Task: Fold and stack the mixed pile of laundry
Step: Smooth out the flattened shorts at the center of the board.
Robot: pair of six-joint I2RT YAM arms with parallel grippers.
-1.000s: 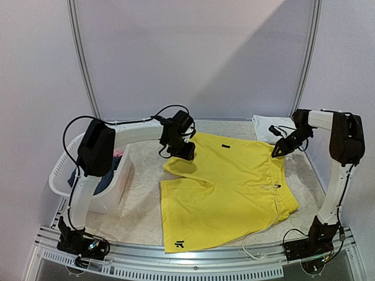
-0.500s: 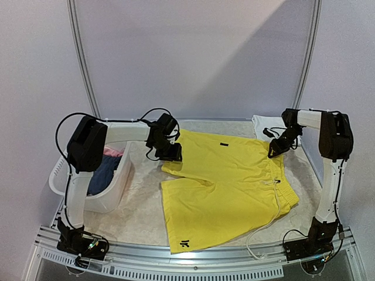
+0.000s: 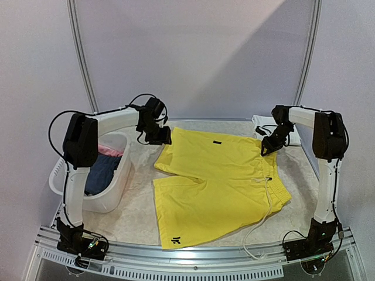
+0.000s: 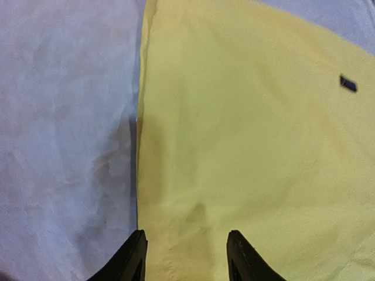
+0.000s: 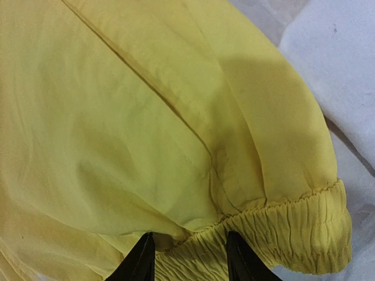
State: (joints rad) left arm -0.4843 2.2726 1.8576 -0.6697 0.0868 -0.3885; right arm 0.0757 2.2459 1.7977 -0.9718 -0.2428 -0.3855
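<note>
The yellow shorts lie spread flat on the table, waistband to the right. My left gripper sits at the far left leg corner. In the left wrist view it is open, with the flat yellow cloth under the gap. My right gripper is at the far end of the waistband. Its fingers stand apart over the gathered elastic, open. A folded white T-shirt lies at the far right. The navy piece and the pink piece are in the basket.
The white slotted basket stands at the left edge beside my left arm. The shorts' white drawstring trails toward the table's front rail. A small black label marks the far side of the shorts. White cloth lies just right of the waistband.
Both grippers moved left, the left one also toward the far side, and the shorts slid with them. The right fingers have spread slightly.
</note>
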